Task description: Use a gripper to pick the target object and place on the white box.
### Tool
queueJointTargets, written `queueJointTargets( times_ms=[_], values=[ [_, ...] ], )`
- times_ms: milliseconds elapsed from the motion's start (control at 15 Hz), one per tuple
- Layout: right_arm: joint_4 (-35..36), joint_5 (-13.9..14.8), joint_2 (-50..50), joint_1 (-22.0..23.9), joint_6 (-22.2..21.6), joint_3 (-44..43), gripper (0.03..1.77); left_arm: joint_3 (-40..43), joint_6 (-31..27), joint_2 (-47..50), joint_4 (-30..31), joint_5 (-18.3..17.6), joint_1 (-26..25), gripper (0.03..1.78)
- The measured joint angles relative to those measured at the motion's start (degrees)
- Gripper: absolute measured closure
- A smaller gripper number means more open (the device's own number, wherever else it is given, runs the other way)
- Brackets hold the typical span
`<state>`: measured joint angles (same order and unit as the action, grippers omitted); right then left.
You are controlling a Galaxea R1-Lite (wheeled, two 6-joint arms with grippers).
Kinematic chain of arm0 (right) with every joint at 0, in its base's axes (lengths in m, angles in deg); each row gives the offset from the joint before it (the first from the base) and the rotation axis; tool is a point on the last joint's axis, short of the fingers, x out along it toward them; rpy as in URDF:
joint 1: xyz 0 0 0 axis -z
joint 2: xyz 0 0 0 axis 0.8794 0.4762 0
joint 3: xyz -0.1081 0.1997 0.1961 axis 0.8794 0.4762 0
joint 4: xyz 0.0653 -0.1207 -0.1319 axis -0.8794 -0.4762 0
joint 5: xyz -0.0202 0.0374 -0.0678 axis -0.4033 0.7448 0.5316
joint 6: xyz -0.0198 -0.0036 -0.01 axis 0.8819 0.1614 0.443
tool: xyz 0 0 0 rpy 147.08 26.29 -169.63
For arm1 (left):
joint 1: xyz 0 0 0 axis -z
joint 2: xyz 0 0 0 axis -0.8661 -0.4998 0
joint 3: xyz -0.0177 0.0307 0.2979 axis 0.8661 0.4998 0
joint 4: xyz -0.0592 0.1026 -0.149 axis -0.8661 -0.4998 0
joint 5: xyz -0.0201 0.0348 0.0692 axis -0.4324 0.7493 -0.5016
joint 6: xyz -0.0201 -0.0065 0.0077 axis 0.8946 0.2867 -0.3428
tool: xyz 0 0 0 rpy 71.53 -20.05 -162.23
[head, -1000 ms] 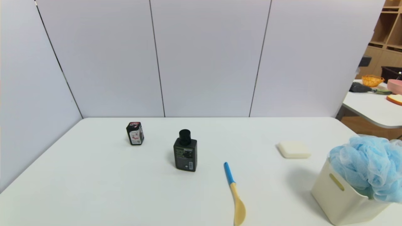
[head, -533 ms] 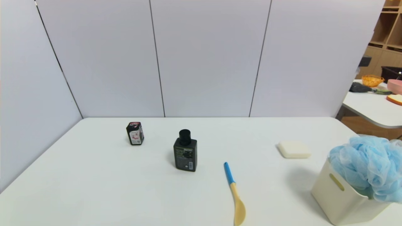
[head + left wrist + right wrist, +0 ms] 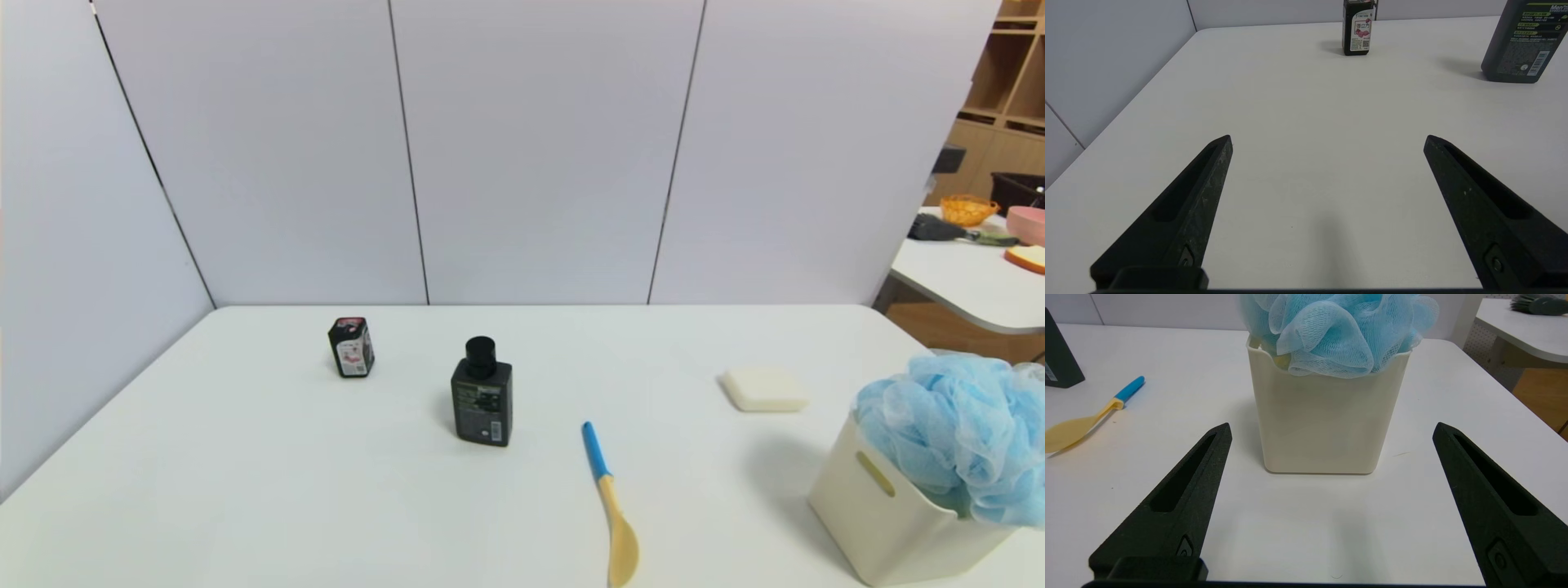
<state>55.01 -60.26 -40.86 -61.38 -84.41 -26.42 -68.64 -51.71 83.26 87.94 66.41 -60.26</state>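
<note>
The light blue mesh pouf, the target object [image 3: 959,433] [image 3: 1337,328], sits in the open top of the cream-white box [image 3: 886,510] [image 3: 1327,420] at the table's front right and bulges above its rim. My right gripper [image 3: 1331,430] is open and empty, low over the table on the near side of the box and apart from it. My left gripper [image 3: 1327,139] is open and empty over bare table at the left. Neither gripper shows in the head view.
A dark bottle with a black cap [image 3: 482,404] [image 3: 1521,41] and a small black carton [image 3: 352,347] [image 3: 1357,26] stand mid-table. A blue-handled yellow spoon [image 3: 608,502] [image 3: 1090,416] lies near the front. A pale cream block [image 3: 764,389] lies behind the box.
</note>
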Motion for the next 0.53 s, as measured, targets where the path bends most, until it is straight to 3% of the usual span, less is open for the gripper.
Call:
queueJointTargets(
  times_ms=[267,533],
  values=[
    [0.02,0.01,0.0,-0.02,0.0,0.0,0.1,0.0,0.02,0.0,0.0,-0.02,0.0,0.12],
    [0.17,1.79,0.0,-0.09,-2.17,0.0,0.1,0.0,0.0,0.0,0.0,-0.02,0.0,0.12]
  ],
)
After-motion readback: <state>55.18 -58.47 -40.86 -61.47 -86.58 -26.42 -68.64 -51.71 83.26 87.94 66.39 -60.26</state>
